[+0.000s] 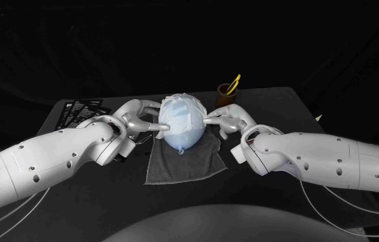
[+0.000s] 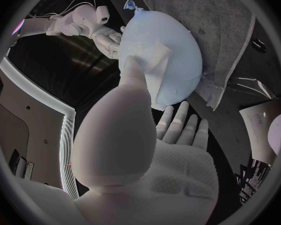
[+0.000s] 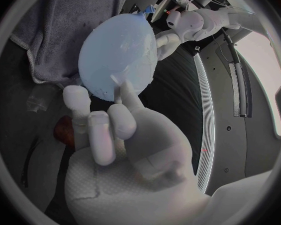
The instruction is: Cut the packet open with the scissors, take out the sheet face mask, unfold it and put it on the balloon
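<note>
1. Draping over the far part of the balloon [image 1: 181, 131], the sheet face mask [image 1: 183, 106] looks thin, damp and floppy. I judge it light, clingy and easy to tear or crease. It is best taken by an edge or smoothed with soft fingertip strokes, not pinched hard.
2. The balloon looks light, slick and ready to roll or burst. It lies on a grey towel [image 1: 185, 162] with its knot toward the robot, and it wants gentle steadying from both sides.
3. The left hand [image 1: 136, 119] flanks the balloon's left side. One finger presses on the mask and the others are spread apart, grasping nothing.
4. The right hand [image 1: 227, 120] meets the opposite side with a fingertip at the mask's edge. I cannot tell whether it pinches a flap.
5. Scissors [image 1: 234, 84] stand in a brown cup [image 1: 224, 97] just beyond the right hand.
</note>
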You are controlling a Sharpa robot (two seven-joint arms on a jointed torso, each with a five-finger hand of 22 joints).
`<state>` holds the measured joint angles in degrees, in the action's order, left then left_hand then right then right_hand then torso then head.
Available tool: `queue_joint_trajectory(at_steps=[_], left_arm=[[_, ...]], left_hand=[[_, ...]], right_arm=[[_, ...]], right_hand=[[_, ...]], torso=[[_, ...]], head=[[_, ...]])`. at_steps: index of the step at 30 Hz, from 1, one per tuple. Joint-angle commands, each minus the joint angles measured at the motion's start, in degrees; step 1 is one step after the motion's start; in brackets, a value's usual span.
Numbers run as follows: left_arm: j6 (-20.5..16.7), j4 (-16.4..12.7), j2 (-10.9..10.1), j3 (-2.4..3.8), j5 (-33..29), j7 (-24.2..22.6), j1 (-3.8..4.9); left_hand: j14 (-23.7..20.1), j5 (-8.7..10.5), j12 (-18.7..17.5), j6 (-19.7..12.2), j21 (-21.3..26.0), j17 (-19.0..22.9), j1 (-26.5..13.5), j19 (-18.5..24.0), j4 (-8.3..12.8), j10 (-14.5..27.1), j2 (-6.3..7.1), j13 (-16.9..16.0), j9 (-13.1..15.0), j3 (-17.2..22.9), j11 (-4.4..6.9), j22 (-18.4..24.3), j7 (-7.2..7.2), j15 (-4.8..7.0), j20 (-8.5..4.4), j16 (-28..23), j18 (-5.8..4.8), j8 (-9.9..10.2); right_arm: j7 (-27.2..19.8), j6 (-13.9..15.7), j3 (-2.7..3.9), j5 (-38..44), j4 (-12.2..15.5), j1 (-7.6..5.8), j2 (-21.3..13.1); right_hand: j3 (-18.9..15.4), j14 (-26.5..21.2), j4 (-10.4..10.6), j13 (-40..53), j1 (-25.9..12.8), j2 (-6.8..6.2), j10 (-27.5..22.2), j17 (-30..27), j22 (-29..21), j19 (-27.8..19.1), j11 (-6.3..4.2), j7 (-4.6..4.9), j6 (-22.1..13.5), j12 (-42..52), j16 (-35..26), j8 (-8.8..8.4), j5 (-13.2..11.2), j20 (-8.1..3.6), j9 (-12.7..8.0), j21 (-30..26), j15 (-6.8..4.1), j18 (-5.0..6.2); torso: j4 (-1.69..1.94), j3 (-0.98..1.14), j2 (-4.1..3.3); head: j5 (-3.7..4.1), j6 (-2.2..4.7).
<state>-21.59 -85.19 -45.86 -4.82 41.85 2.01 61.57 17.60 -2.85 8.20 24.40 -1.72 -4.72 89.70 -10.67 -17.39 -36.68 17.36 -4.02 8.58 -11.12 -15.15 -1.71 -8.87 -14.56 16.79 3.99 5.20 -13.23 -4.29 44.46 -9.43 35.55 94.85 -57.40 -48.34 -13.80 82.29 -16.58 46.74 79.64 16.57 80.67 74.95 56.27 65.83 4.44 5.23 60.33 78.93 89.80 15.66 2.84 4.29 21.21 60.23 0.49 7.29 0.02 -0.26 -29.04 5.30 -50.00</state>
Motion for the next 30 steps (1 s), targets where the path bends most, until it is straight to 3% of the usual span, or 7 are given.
queue_joint_trajectory(at_steps=[1, 7, 15, 30], left_arm=[[0.22, -0.22, 0.03, 0.06, -0.35, -0.22, 0.06], [0.25, -0.40, 0.03, 0.06, -0.51, -0.20, 0.07], [0.16, -0.37, 0.03, 0.06, -0.74, -0.17, 0.08], [0.01, -0.11, 0.12, 0.07, -0.80, 0.22, 0.09]], left_hand=[[-0.34, -0.21, 0.23, 0.42, 0.04, 0.09, -0.34, 0.45, 0.05, -0.34, 0.01, 0.09, 0.07, -0.26, 0.01, 0.06, -8.05, 0.06, 0.02, -0.08, 0.69, -0.14], [-0.34, -0.21, 0.23, 0.42, 0.04, 0.09, -0.34, 0.45, 0.05, -0.34, 0.01, 0.09, 0.07, -0.26, 0.01, 0.06, -8.05, 0.06, 0.02, -0.08, 0.69, -0.14], [-0.43, -0.21, 0.25, 0.42, 0.04, 0.11, -0.35, 0.38, 0.05, -0.32, 0.01, 0.11, 0.08, -0.26, 0.01, 0.05, -8.05, 0.06, 0.02, -0.12, 0.70, -0.17], [-0.44, -0.21, 0.26, 0.45, 0.04, 0.11, -0.37, 0.38, 0.04, -0.32, 0.00, 0.11, 0.10, -0.20, 0.01, 0.05, -8.06, 0.05, 0.02, -0.13, 0.70, -0.19]], right_arm=[[2.07, 2.68, 0.03, 1.42, -0.26, 0.04, 0.37], [3.86, 4.00, 0.03, 2.41, -0.52, 0.04, 0.86], [5.63, 4.41, 0.03, 4.06, -0.08, 0.08, 0.55], [6.91, 4.43, 0.03, 5.30, 1.64, 0.19, -2.17]], right_hand=[[0.35, 7.71, 0.00, 43.26, 0.34, 0.07, 9.33, 15.05, 0.32, 0.67, -3.68, -0.27, 0.83, 11.07, 0.20, 0.20, -0.05, -0.07, 0.19, 0.40, -2.89, 0.96], [1.30, 7.71, -0.15, 43.26, 1.22, 0.08, 9.33, 15.05, 0.91, 1.25, -4.45, -1.08, 2.00, 11.07, 0.20, 0.69, -0.03, -0.69, 0.62, 0.90, -3.58, 0.84], [6.02, 7.71, -0.25, 43.26, 3.64, 0.00, 9.33, 15.05, 1.76, 1.67, -4.22, -0.68, 2.76, 11.07, 0.20, 1.08, 0.01, -1.11, 1.23, 1.56, -3.56, 0.63], [7.36, 7.71, -0.27, 43.26, 3.51, -0.34, 9.33, 15.05, 1.97, 1.62, -4.36, -0.89, 3.42, 11.07, 0.20, 1.36, -0.02, -1.23, 1.54, 1.69, -3.59, 0.63]], torso=[[0.02, -0.01, 0.00], [-0.02, -0.01, 0.01], [-0.02, 0.03, -0.04], [-0.09, 0.11, 0.01]], head=[[0.07, 0.00], [0.14, 0.00], [0.04, 0.00], [0.01, 0.00]])
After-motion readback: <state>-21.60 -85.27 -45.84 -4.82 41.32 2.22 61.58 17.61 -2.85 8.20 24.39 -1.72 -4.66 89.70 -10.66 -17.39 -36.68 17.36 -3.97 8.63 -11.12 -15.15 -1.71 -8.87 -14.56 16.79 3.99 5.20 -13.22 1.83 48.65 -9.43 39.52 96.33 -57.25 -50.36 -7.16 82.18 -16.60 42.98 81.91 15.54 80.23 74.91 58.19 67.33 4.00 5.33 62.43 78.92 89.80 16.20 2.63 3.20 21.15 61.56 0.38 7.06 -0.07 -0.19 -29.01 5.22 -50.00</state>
